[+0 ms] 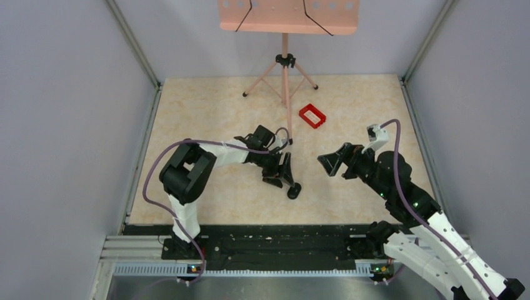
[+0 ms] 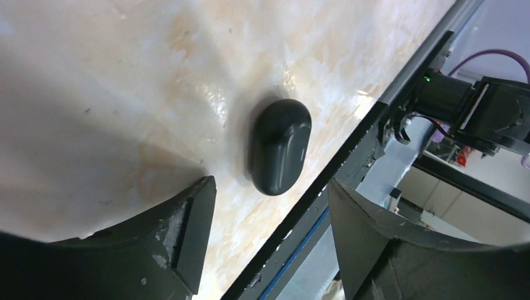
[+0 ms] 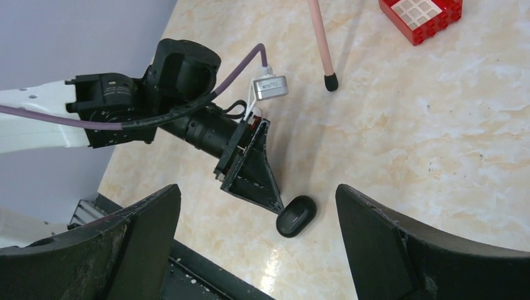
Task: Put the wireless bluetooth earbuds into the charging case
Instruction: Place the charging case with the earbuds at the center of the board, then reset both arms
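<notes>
Top cam: my left gripper point(image 1: 282, 175) shows side-on, so I can't read its gap from here. The charging case point(image 1: 294, 190) is a dark blob on the table point(image 1: 206, 106), right at the fingertip, mid-table toward the front edge. To the case's right, well apart, hangs the right gripper point(image 1: 329, 164), jaws spread wide w/ nothing in them. The pink tripod stand point(image 1: 285, 69) is cut off at the top edge. A red frame point(image 1: 312, 116) sits near one of its legs.

L wrist cam: both fingers point(image 2: 187, 231) are cropped at the bottom, tips well apart, holding nothing. The case lies flat on the table just beyond the gap, untouched. It looks like one smooth shut pebble, and I can't make out a seam.

R wrist cam: own fingers are cropped at the btm corners, wide. The left gripper shows side-on, one tip just beside the case. Contact or not, can't tell.
</notes>
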`<act>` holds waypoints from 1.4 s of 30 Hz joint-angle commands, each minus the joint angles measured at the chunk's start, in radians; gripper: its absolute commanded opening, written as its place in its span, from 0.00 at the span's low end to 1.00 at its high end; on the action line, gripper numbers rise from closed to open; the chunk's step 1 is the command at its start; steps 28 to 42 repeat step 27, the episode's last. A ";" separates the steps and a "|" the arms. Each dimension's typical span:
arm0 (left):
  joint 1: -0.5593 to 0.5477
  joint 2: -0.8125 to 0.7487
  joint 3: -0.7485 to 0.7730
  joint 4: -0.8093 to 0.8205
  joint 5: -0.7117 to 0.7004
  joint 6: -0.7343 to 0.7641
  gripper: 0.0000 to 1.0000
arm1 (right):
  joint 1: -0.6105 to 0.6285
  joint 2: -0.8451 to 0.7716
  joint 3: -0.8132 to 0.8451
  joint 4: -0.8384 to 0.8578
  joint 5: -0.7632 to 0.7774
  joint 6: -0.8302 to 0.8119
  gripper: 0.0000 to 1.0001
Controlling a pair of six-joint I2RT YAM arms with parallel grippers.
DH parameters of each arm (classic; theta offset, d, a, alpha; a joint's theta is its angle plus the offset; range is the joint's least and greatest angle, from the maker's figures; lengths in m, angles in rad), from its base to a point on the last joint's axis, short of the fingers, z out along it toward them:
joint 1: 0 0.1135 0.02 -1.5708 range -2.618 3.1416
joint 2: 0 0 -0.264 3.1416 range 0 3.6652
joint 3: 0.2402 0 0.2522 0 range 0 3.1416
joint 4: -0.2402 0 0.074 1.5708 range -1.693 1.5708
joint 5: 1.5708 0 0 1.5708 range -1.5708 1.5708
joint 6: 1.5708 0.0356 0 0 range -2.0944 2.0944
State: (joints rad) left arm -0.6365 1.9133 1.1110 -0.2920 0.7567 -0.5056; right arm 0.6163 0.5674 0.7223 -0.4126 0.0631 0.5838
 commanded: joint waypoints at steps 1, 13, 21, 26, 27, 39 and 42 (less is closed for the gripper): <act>-0.001 -0.108 0.049 -0.103 -0.119 0.037 0.71 | -0.010 0.024 0.049 -0.008 0.032 -0.015 0.93; 0.001 -0.610 0.189 -0.398 -0.779 0.181 0.84 | -0.011 0.358 0.181 -0.271 0.243 0.039 0.99; 0.020 -0.929 -0.057 -0.274 -1.130 0.061 0.99 | -0.012 0.396 0.143 -0.190 0.270 0.060 0.99; 0.021 -0.988 -0.164 -0.285 -1.170 -0.029 0.99 | -0.012 0.405 0.144 -0.202 0.308 0.079 0.99; 0.023 -0.991 -0.171 -0.291 -1.170 -0.043 0.99 | -0.012 0.402 0.144 -0.202 0.310 0.082 0.99; 0.023 -0.991 -0.171 -0.291 -1.170 -0.043 0.99 | -0.012 0.402 0.144 -0.202 0.310 0.082 0.99; 0.023 -0.991 -0.171 -0.291 -1.170 -0.043 0.99 | -0.012 0.402 0.144 -0.202 0.310 0.082 0.99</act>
